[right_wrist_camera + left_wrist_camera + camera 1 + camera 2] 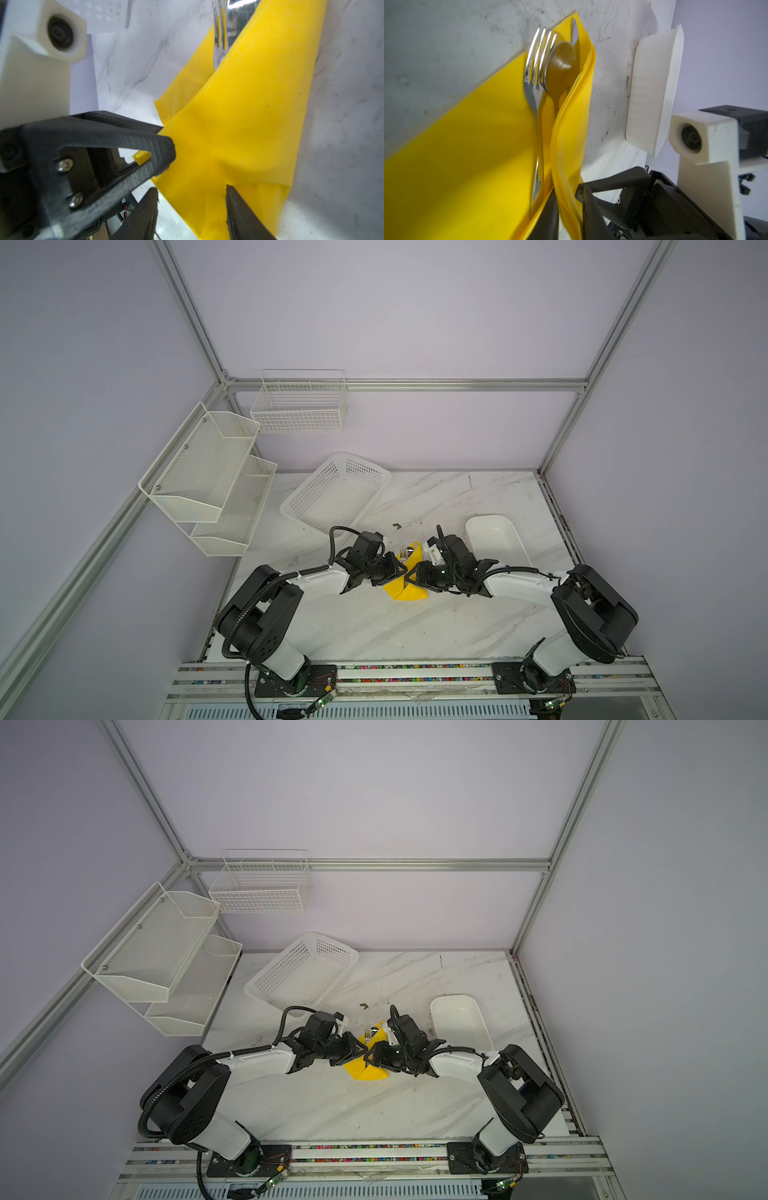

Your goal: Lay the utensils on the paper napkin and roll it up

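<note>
The left fingers (145, 139), in front of the white perforated basket (336, 493), are closed on a fold of the yellow paper napkin (405, 592). The napkin lies at the middle of the marbled surface (415, 626), partly folded over the fork (532, 68), spoon (560, 66) and knife (574, 35), which lie side by side with their heads showing. The right fingers (145, 214) stand apart, straddling the napkin's edge. The white tray (494, 539) sits beside them.
</note>
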Motion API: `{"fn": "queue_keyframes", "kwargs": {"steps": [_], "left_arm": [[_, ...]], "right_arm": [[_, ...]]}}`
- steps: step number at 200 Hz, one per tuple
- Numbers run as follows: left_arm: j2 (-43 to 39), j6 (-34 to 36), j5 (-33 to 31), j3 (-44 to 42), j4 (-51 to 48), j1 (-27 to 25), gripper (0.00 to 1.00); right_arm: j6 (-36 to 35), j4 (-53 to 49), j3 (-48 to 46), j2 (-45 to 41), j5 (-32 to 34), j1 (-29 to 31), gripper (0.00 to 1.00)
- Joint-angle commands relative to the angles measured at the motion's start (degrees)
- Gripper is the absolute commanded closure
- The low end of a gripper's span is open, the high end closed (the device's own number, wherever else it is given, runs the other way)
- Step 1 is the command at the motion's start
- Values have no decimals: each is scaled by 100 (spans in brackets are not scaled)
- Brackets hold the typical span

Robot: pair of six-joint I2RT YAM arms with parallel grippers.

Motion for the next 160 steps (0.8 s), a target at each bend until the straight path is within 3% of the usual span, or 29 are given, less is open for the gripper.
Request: {"fn": "queue_keyframes", "kwargs": {"steps": [1, 29, 69, 95, 160], "left_arm": [[-40, 167, -17, -45, 3, 43, 84], [37, 213, 40, -3, 61, 43, 84], [91, 275, 150, 32, 83, 36, 87], [94, 303, 242, 34, 152, 34, 87], [119, 317, 280, 47, 181, 41, 87]], "right_arm": [[24, -108, -84, -202, 116, 32, 46], [167, -400, -191, -522, 477, 23, 49], [370, -498, -514, -886, 678, 6, 75], [233, -650, -550, -806, 558, 6, 85], [215, -527, -752, -663, 336, 6, 89]]}}
